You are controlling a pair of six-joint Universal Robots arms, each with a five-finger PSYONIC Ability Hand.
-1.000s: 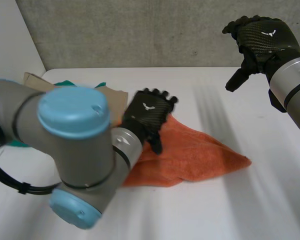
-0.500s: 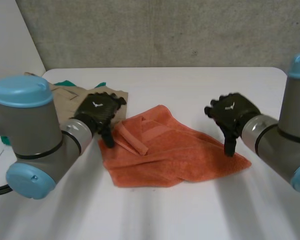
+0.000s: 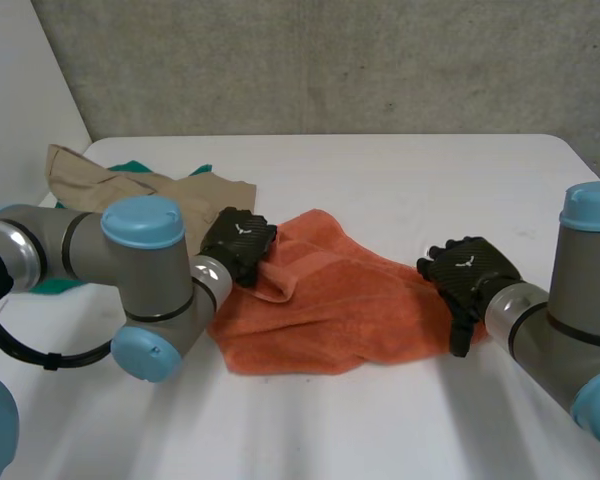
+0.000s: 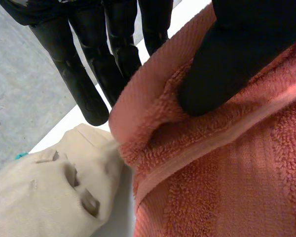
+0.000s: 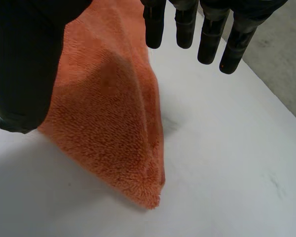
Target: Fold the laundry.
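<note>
White table [image 3: 380, 170], grey wall [image 3: 310, 60], perhaps concrete.

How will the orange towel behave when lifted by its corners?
Likely floppy: the towel bunches into a ridge at the left robot hand. Probably not slippery, given its looped pile; it should sag between grips.

The towel [image 3: 330, 310] is thick orange terry cloth, fuzzy with a looped pile, with a flatter woven band along the hem under the left hand's [image 3: 238, 245] thumb. The beige garment [image 4: 39, 197] at that hand's fingertips is thin, smooth cloth. Beneath the right hand [image 3: 465, 273], smooth dull black, the table [image 5: 227, 163] is matt white
</note>
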